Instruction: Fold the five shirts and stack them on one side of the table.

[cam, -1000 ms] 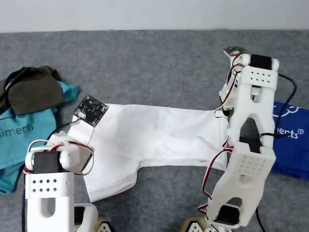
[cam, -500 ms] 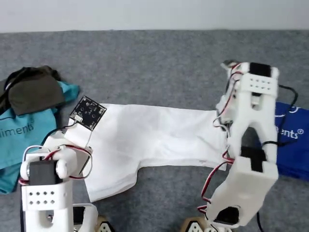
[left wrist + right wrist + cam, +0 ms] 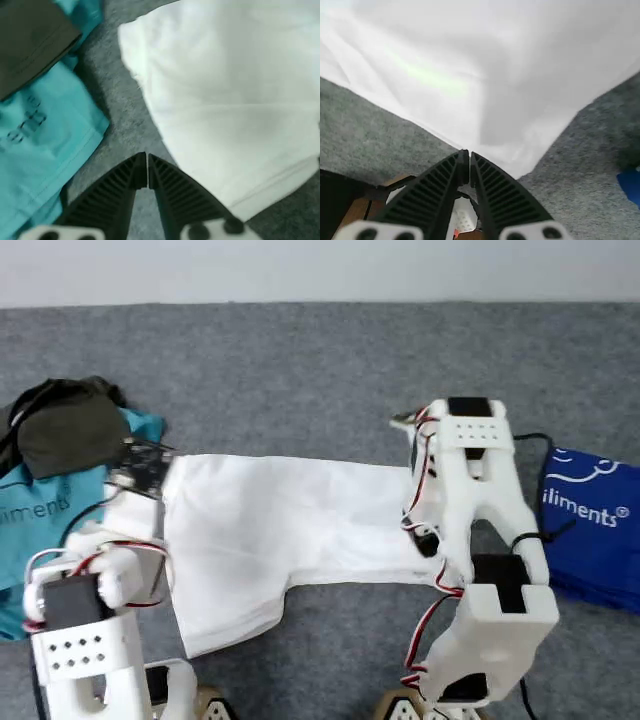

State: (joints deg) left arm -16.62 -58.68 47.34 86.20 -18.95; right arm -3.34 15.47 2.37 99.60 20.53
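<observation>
High view: white shirt [image 3: 290, 530] lies flat mid table [image 3: 300, 370], part-folded. Teal shirt [image 3: 40, 510] & dark shirt [image 3: 70, 430] are heaped at one end, blue shirt [image 3: 595, 530] at the other. R arm [image 3: 480, 510] sits over the white shirt's edge nearest the blue one.

L wrist view: L gripper [image 3: 147, 159] jaws shut, empty, over bare table btwn teal & white shirt.

R wrist view: R gripper [image 3: 469, 154] jaws pressed together at the hem, prob. pinching it.

Handling, as I judge it: thin, light, floppy cloth. It won't hold shape & likely drags on the grey cover. Best taken at hem corners, both sides together.
</observation>
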